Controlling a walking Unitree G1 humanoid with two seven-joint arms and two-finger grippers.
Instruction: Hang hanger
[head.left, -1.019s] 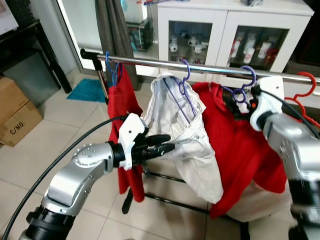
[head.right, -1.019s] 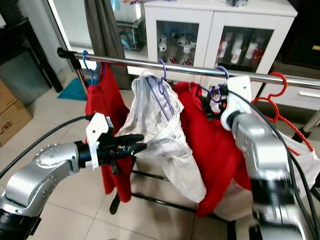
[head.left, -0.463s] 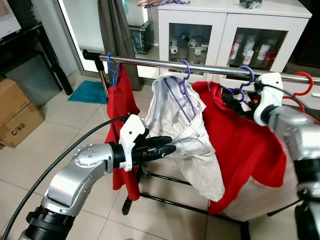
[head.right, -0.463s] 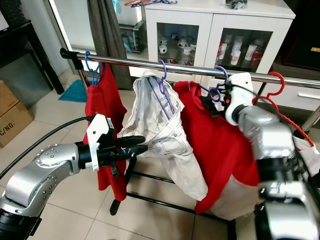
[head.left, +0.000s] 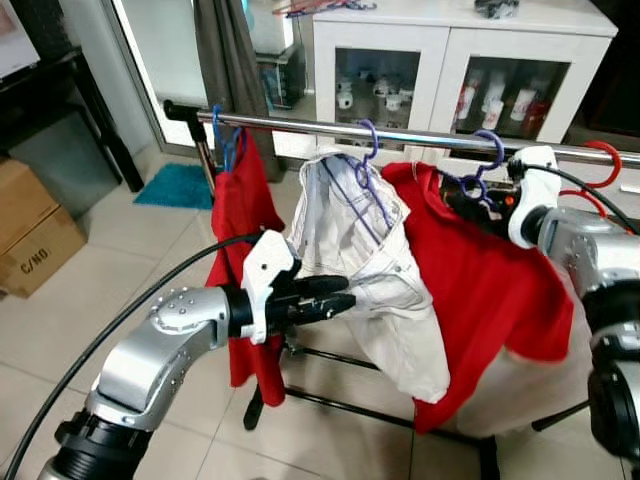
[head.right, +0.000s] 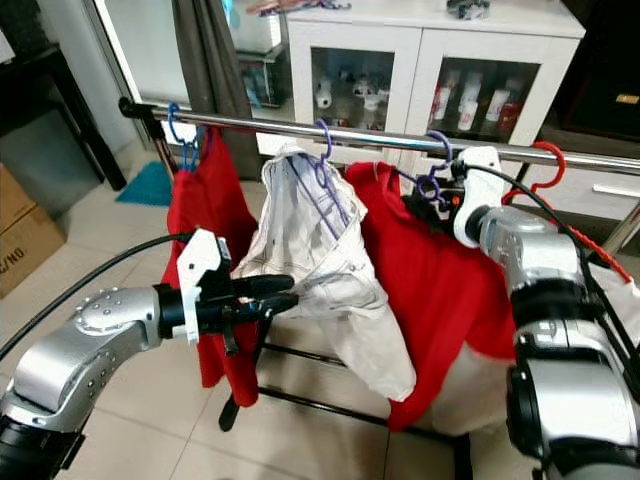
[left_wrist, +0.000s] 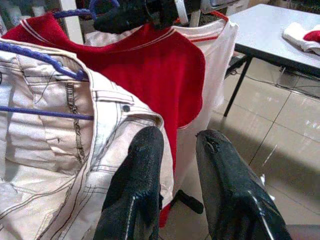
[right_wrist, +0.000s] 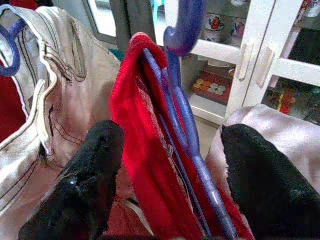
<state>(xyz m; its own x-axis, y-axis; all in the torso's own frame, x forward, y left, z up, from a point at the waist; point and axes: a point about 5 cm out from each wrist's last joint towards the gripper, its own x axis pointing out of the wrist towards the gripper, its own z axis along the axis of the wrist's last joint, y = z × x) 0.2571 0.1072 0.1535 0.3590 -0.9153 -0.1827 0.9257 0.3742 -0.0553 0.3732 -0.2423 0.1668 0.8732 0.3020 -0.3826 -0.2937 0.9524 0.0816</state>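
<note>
The right end effector (right_wrist: 170, 150) is up at the rail (head.left: 420, 134), and in the eye views its fingers show beside its white wrist block. The purple hanger (right_wrist: 182, 120) it straddles runs out of the picture's edge. The small things in the white cabinet (head.left: 470, 60) are too tiny to name. The desk (left_wrist: 280, 30) is cut off at the corner.

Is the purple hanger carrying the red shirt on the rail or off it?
On. The purple hanger hooks over the rail, with the open right pincer straddling its neck and the red shirt.
</note>
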